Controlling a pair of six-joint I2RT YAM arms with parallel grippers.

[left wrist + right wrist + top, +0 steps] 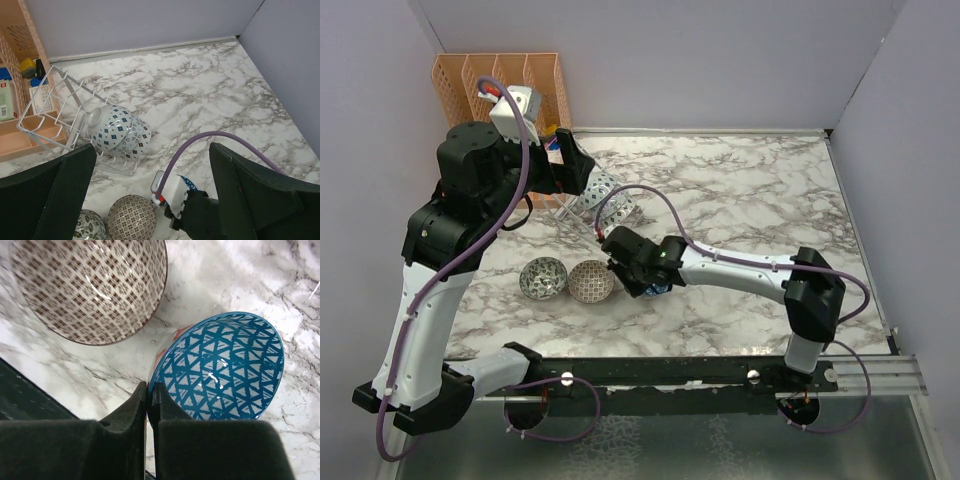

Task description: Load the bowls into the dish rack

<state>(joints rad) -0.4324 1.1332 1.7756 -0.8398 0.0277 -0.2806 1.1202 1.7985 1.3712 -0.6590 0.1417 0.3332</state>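
As right jaws pinch it, blue bowl (220, 370) rises

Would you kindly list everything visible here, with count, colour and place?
table: one, white-grey marble.
orange organiser: one, back left corner, small items inside.
dish rack: one, white thin bars, beside the orange organiser.
racked bowls: two, white outside with dark-blue pattern, in the dish rack.
grey-black bowl: one, on the table, front left.
beige-brown bowl: one, beside the grey-black bowl.
blue bowl: one, triangle pattern, right of the beige-brown bowl.
left gripper: open, above the table near the dish rack.
right gripper: shut on the blue bowl's rim.
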